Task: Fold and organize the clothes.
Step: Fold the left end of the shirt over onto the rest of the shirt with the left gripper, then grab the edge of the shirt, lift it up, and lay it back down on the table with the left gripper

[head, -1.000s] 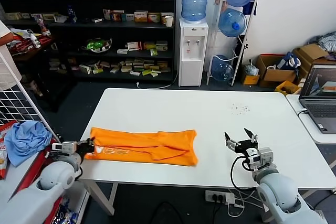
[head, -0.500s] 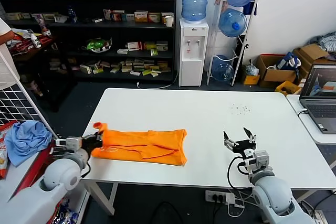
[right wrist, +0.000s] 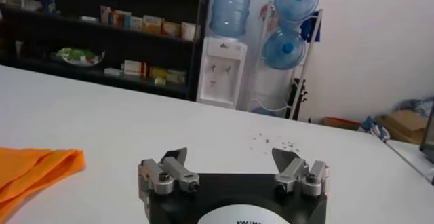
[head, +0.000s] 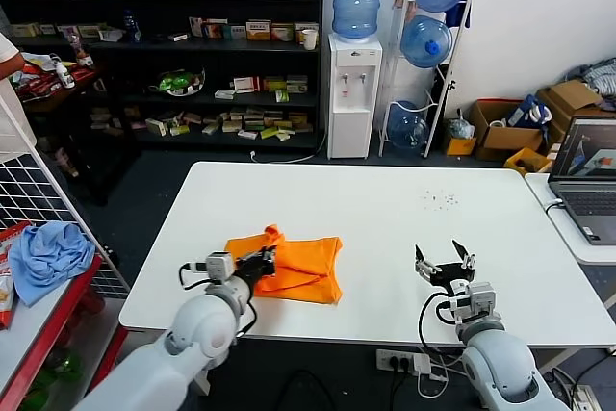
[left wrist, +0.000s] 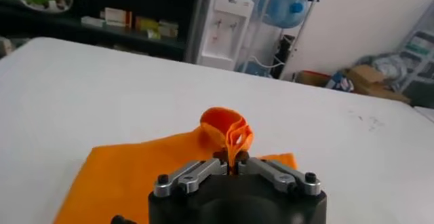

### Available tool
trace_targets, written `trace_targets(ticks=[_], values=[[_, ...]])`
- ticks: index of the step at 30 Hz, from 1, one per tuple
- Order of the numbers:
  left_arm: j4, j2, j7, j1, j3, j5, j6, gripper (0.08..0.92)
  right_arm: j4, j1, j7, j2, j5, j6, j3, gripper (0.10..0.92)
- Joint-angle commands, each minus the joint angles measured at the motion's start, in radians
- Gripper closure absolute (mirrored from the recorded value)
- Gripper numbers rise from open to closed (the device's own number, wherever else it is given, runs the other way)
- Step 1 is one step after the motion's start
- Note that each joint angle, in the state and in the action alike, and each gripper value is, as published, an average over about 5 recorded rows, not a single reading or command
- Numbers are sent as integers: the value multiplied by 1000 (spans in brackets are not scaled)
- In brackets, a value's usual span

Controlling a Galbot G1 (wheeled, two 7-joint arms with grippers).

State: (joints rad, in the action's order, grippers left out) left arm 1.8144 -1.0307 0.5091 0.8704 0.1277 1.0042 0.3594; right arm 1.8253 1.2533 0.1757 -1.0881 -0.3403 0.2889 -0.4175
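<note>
The orange T-shirt (head: pixel 300 267) lies folded over into a short bundle on the white table (head: pixel 385 209), left of the middle near the front. My left gripper (head: pixel 266 259) is shut on a bunched edge of the T-shirt (left wrist: pixel 234 134) and holds it up above the rest of the cloth (left wrist: pixel 129 178). My right gripper (head: pixel 443 265) is open and empty near the front edge, to the right of the shirt. In the right wrist view its fingers (right wrist: pixel 173 159) stand wide apart over bare table, with a shirt corner (right wrist: pixel 34 168) off to the side.
A light blue cloth (head: pixel 46 252) lies on a rack (head: pixel 29 190) at the left beside the table. A laptop (head: pixel 587 180) stands on a side table at the right. Shelves (head: pixel 164 45) and a water dispenser (head: pixel 353 93) stand behind.
My left gripper has carried the shirt's left end to the right, folding the long strip over itself into a short bundle. The right gripper has stayed almost still.
</note>
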Motion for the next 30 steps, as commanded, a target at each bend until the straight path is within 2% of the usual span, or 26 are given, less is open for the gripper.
trace_targets(ticks=[1,6,9,12,15,20,25,30], values=[[-140,-273,16,-67,119,-47,-2,869,-9,-6,2,-9,8,0,-4,203],[-191,-303,-40,-64,126,-105,-53,834,-23,-19,0,-13,4,0,5,203],[-213,-305,-63,-61,110,-121,-107,754,-29,-28,-1,-15,2,1,15,203],[-197,-277,-78,-48,84,-117,-164,667,-29,-35,-2,-11,-1,3,24,203],[-137,-203,-89,-22,47,-125,-213,581,-29,-39,-3,-1,-8,6,31,203],[-13,-3,-124,43,-24,-106,-214,433,-26,-42,-5,32,-21,11,45,203],[9,178,-199,133,-115,-73,-124,295,-28,-48,-11,42,-38,7,52,203],[-41,256,-291,152,-191,5,4,188,-40,-47,-26,43,-47,-8,61,203]])
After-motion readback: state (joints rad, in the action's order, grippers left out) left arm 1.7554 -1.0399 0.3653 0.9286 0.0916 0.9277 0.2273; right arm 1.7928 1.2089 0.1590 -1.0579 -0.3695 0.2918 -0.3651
